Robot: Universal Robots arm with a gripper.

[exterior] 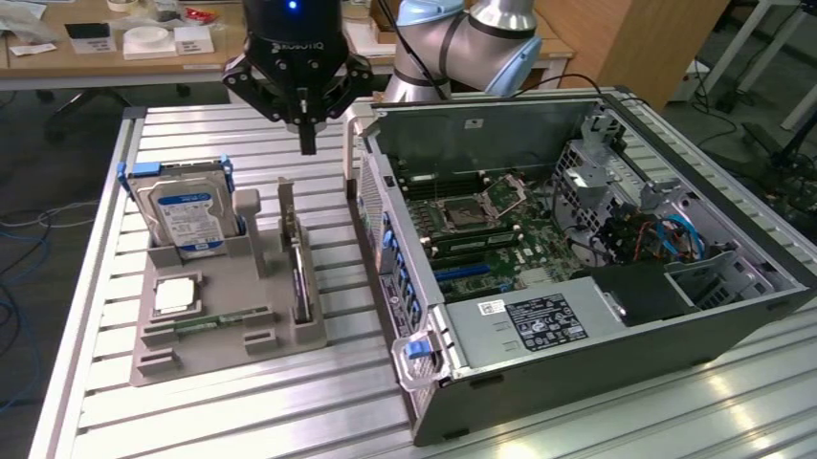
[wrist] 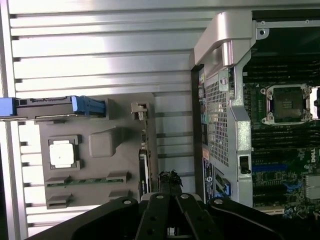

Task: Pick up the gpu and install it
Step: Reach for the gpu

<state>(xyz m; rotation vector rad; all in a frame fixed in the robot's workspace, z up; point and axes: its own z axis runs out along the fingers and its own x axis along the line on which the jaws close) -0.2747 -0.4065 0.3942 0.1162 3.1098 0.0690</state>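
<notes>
The gpu (exterior: 298, 268) stands on its long edge in a slot on the side of the grey holder (exterior: 255, 344) nearest the computer case, its metal bracket at the far end. In the wrist view the gpu (wrist: 143, 155) appears edge-on as a thin dark strip. My gripper (exterior: 306, 142) hangs above the slatted table, about halfway along the card's length and well above the card. Its fingers are pressed together with nothing between them. In the wrist view the gripper (wrist: 170, 179) sits just beside the card's line, toward the case.
The open computer case (exterior: 575, 249) lies on its side at the exterior view's right, with the motherboard (exterior: 492, 225) exposed. The holder also carries an upright hard drive (exterior: 191, 215), a processor (exterior: 175, 295) and a memory stick (exterior: 217, 320). A desk with clutter stands behind.
</notes>
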